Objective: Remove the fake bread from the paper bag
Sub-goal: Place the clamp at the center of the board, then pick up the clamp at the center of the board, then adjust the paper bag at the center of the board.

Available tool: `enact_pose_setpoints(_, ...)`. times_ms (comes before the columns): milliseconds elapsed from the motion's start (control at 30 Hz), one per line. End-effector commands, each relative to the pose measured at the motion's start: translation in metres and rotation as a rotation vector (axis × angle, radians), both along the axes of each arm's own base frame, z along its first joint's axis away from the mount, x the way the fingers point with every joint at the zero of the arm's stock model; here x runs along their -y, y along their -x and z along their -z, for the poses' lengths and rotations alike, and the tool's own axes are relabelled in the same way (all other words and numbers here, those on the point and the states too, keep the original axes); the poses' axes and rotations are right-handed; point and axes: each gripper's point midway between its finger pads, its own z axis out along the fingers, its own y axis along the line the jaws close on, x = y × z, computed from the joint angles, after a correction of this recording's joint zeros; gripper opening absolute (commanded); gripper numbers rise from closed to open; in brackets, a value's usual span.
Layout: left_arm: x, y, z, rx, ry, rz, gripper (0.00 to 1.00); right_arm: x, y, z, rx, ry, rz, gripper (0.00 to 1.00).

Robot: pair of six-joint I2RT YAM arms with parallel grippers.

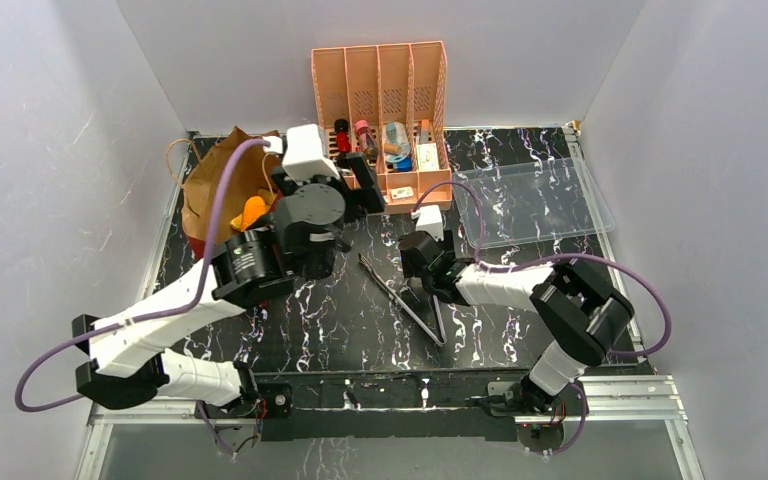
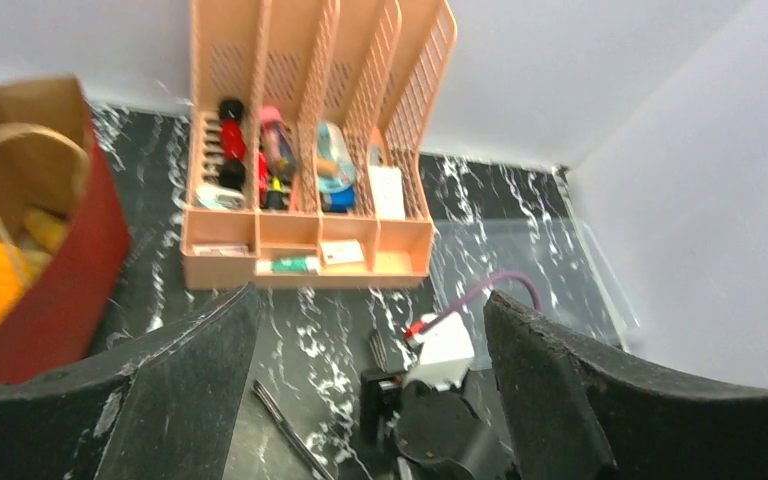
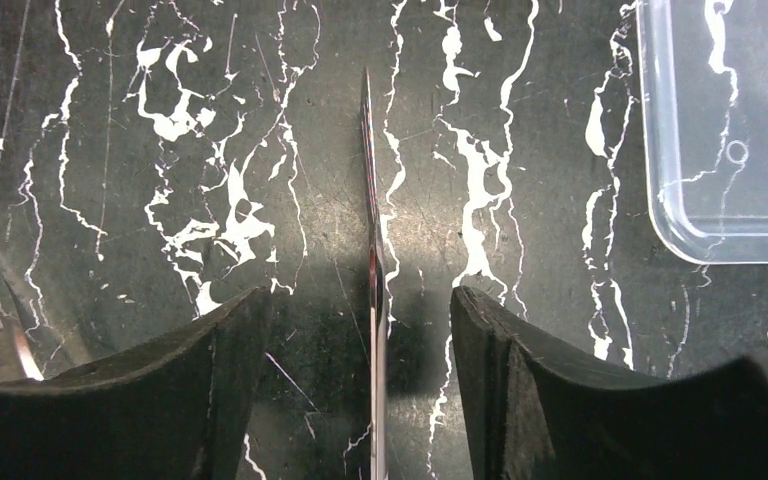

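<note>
On the far left of the table (image 1: pixel 340 330) stood the paper bag (image 1: pixel 212 178), with its mouth turned toward the left arm. The fake bread (image 1: pixel 253 212) was inside it. An orange piece showed at the opening and a yellow one behind it, and the others were hidden. So little of each piece showed that I cannot tell its long axis.

Just to the right of the bag was the left gripper (image 2: pixel 370 390). Its jaws were wide apart and it held nothing. It pointed to the far right, toward the pink organizer (image 1: pixel 380 90), so the bag mouth lay at its left side and not in front of it. I judge that this arm was the nearer one and must first turn left before it can reach in.

Further right, metal tongs (image 1: pixel 405 295) lay on the table. The right gripper (image 3: pixel 356 330) hung over them with parted jaws. One thin metal blade passed between the fingers and seemed to touch neither. This arm was well apart from the bag. At the far right lay a clear tray (image 1: pixel 535 205).
</note>
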Motion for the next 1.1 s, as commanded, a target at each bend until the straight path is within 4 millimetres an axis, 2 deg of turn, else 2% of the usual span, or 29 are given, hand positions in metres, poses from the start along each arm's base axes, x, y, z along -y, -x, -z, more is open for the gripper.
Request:
enact_pose_setpoints(0, -0.05, 0.003, -0.05, 0.124, -0.127, -0.12, 0.83, -0.014, -0.017, -0.069, 0.143, -0.104, -0.002, 0.65)
enact_pose_setpoints(67, -0.058, 0.003, -0.068, 0.176, -0.151, -0.13, 0.89, -0.015, -0.018, -0.093, 0.186, -0.14, -0.004, 0.69)
enact_pose_setpoints(133, -0.063, 0.003, -0.083, 0.231, -0.17, -0.131, 0.98, -0.017, -0.02, -0.117, 0.24, -0.192, -0.005, 0.77)
enact_pose_setpoints(233, -0.065, 0.006, -0.099, 0.289, -0.177, -0.095, 0.98, -0.014, -0.025, -0.153, 0.342, -0.287, 0.04, 0.96)
enact_pose_setpoints(267, -0.064, 0.008, -0.105, 0.31, -0.172, -0.072, 0.98, -0.013, -0.027, -0.165, 0.378, -0.327, 0.063, 0.98)
enact_pose_setpoints(400, -0.054, 0.014, -0.113, 0.352, -0.144, 0.027, 0.98, -0.025, -0.033, -0.201, 0.44, -0.419, 0.017, 0.98)
enact_pose_setpoints(500, -0.052, 0.019, -0.116, 0.374, -0.097, 0.073, 0.98, -0.038, -0.036, -0.214, 0.436, -0.465, -0.059, 0.98)
enact_pose_setpoints(600, -0.049, 0.024, -0.118, 0.38, -0.059, 0.121, 0.94, -0.048, -0.038, -0.218, 0.422, -0.488, -0.103, 0.98)
enact_pose_setpoints(700, -0.051, 0.019, -0.112, 0.325, -0.086, 0.076, 0.96, -0.048, -0.035, -0.219, 0.421, -0.463, -0.133, 0.98)
enact_pose_setpoints(867, -0.081, 0.003, -0.1, 0.205, -0.232, -0.168, 0.98, -0.036, -0.027, -0.202, 0.391, -0.391, -0.138, 0.98)
enact_pose_setpoints(1000, -0.123, -0.01, -0.104, 0.156, -0.194, -0.326, 0.95, -0.028, -0.016, -0.178, 0.339, -0.374, -0.131, 0.98)
enact_pose_setpoints(1067, -0.133, -0.021, -0.101, 0.124, -0.209, -0.338, 0.93, -0.025, -0.011, -0.166, 0.315, -0.367, -0.13, 0.98)
